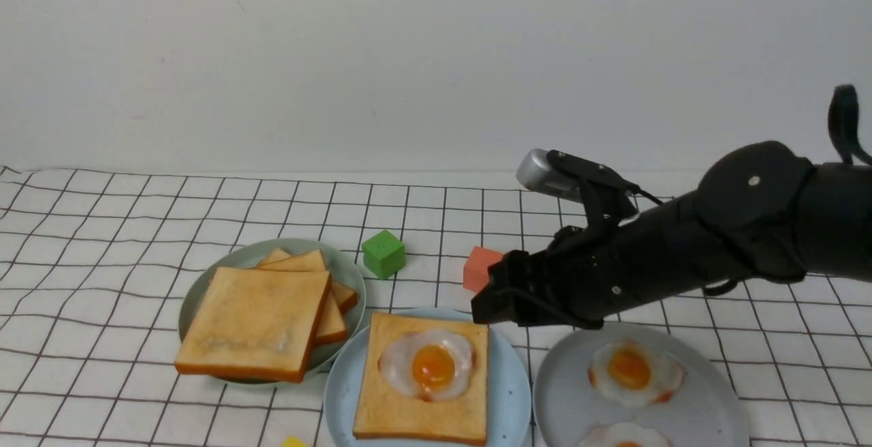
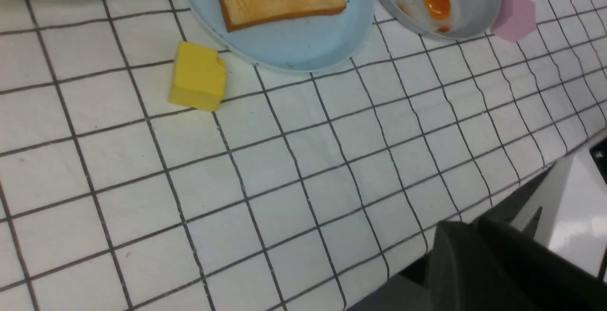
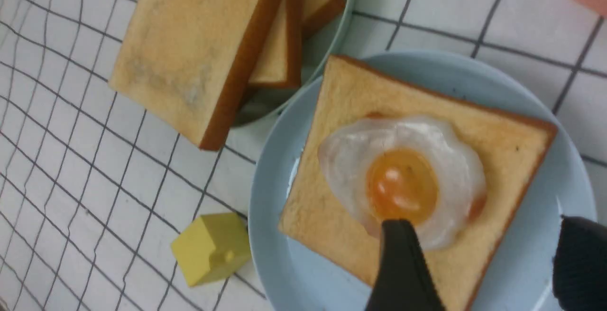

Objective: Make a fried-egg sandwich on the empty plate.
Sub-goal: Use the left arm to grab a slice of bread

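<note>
At 6 o'clock on the table [image 1: 102,392], light-blue plate [image 1: 511,392] with toast slice [image 1: 409,413] under fried egg [image 1: 427,364], right end effector [image 1: 488,302] spread apart over its 1 o'clock rim, left end effector [image 2: 474,229] pressed together

Yellow block [image 1: 293,441] and second egg [image 1: 623,437] on grey plate [image 1: 715,392] cut by front view's bottom edge. Orange block [image 1: 480,266] half hidden behind right end effector [image 1: 490,294]. Left end effector [image 2: 469,235] a dark blur, jaws unreadable.
</note>
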{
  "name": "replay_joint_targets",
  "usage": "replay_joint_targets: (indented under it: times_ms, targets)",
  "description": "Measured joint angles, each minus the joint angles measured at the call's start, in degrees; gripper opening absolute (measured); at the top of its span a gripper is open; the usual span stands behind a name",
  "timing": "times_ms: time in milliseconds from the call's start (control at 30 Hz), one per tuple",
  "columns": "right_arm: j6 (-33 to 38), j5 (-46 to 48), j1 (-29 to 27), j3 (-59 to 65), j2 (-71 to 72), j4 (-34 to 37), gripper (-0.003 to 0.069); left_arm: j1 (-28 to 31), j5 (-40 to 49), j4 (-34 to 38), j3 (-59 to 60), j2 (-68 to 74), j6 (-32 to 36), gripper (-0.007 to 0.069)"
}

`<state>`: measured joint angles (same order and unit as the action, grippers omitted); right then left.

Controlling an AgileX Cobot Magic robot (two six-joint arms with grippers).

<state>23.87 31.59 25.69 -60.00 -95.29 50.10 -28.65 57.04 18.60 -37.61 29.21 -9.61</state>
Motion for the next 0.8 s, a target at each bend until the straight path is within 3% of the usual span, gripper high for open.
replay_joint_targets:
  times_ms: [133, 200, 300, 333, 467, 600, 700, 767, 800]
  targets:
    - [-11.6, 5.3, 0.0, 0.4, 5.3, -11.8, 0.0435, 0.0, -8.1, -4.1, 3.7, 0.5, -5.9, 0.0057]
    - [-15.3, 6.9, 0.0, 0.4, 8.6, -17.1, 0.0435, 0.0, -12.5, -8.8, 5.0, 1.8, -12.3, 0.0057]
    - [-17.0, 7.6, 0.0, 0.4, 11.9, -20.9, 0.0435, 0.0, -16.1, -14.9, 5.3, 4.4, -19.9, 0.0057]
    - [-17.4, 7.6, 0.0, 0.4, 14.6, -22.2, 0.0435, 0.0, -18.4, -21.1, 5.0, 7.3, -26.7, 0.0056]
    - [-14.9, 6.8, 0.0, 0.4, 18.1, -21.7, 0.0435, 0.1, -19.1, -29.5, 2.8, 14.9, -35.2, 0.0024]
    - [-11.0, 7.8, 0.0, 0.4, 20.1, -19.7, 0.0435, 2.5, -18.8, -31.3, -0.3, 23.2, -33.2, -0.0013]
    - [-8.9, 10.6, 0.0, 0.4, 21.2, -18.5, 0.0435, 7.3, -19.0, -30.4, -2.7, 29.1, -27.1, -0.0013]
    - [-8.2, 14.6, 0.0, 0.4, 21.9, -17.9, 0.0435, 15.4, -19.3, -25.2, -5.9, 35.8, -17.2, -0.0013]
    - [-8.1, 14.9, 0.0, 0.4, 21.9, -17.9, 0.0435, 16.8, -19.3, -23.9, -6.4, 36.8, -16.3, -0.0013]
